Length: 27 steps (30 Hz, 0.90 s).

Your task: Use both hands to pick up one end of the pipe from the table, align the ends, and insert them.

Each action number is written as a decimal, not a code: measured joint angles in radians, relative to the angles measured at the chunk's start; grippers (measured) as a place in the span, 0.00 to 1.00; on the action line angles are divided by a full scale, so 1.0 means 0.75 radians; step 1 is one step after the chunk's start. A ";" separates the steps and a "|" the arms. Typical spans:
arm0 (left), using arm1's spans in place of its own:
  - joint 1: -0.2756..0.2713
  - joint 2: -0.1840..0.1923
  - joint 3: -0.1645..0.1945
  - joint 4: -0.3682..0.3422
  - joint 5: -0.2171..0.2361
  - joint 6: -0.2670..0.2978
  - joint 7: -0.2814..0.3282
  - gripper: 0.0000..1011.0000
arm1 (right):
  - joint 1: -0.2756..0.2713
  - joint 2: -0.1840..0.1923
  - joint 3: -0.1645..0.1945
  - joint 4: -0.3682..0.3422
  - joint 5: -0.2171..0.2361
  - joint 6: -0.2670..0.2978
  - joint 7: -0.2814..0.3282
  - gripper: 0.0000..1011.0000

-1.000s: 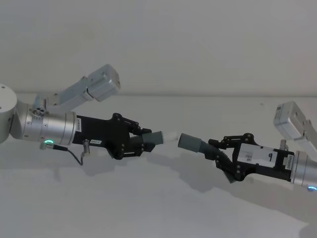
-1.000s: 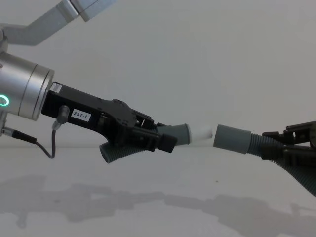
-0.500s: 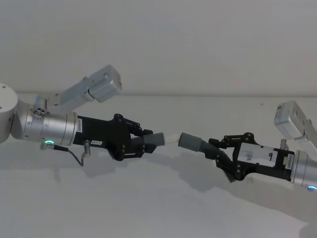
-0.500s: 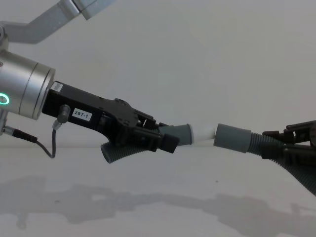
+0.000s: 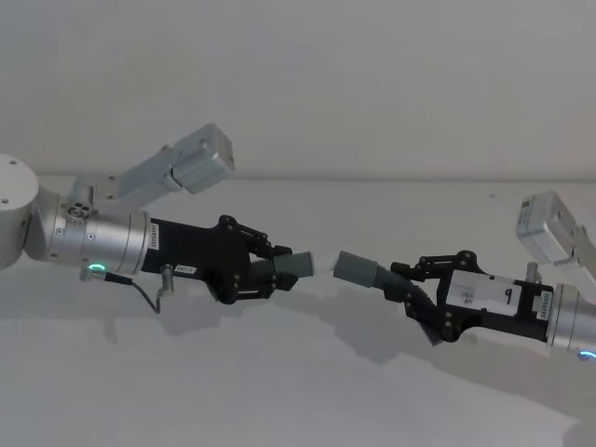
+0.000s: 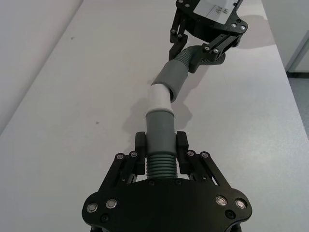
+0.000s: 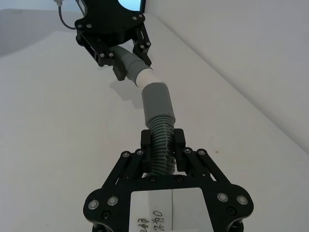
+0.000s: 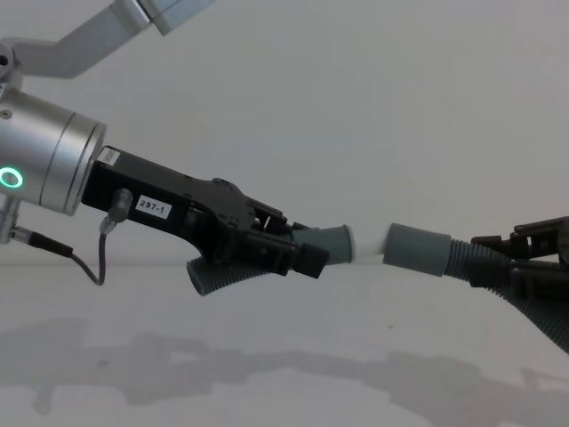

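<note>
Both pipe pieces hang above the table [image 5: 279,372]. My left gripper [image 5: 267,271] is shut on the smooth grey cuff of the left pipe piece [image 8: 218,276]. That piece's grey cuff [image 8: 327,243] and pale tip [image 8: 366,245] point right. My right gripper [image 5: 416,285] is shut on the ribbed part of the other pipe piece [image 5: 396,281], whose wide grey sleeve [image 8: 418,250] points left. The pale tip [image 6: 158,96] meets the mouth of the sleeve [image 6: 174,77] at a slight angle. The two cuffed ends also meet between the grippers in the right wrist view, tip [image 7: 145,77] against sleeve [image 7: 157,102].
The white table [image 6: 72,96] runs long and bare under both arms, with a wall along its far side [image 5: 372,93]. Its edge [image 6: 285,87] drops off near the right gripper [image 6: 205,41].
My left gripper has moved right with its pipe piece. The gap between the pale tip and the sleeve has closed. The right gripper has hardly moved.
</note>
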 joint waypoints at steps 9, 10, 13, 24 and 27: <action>-0.016 0.001 0.022 0.003 -0.002 0.002 -0.018 0.36 | 0.003 0.008 -0.007 -0.003 0.007 -0.008 0.004 0.26; -0.017 0.002 0.024 0.003 -0.002 0.003 -0.019 0.36 | 0.003 0.009 -0.008 -0.003 0.009 -0.010 0.004 0.26; -0.021 0.004 0.030 0.003 -0.003 0.006 -0.024 0.36 | 0.005 0.010 -0.010 -0.003 0.013 -0.012 0.004 0.26; -0.031 0.016 0.045 -0.007 -0.007 0.018 -0.026 0.36 | 0.013 0.015 -0.020 0.001 0.024 -0.018 0.003 0.26; -0.032 0.017 0.047 -0.010 -0.008 0.020 -0.025 0.36 | 0.014 0.015 -0.021 0.002 0.025 -0.019 0.003 0.26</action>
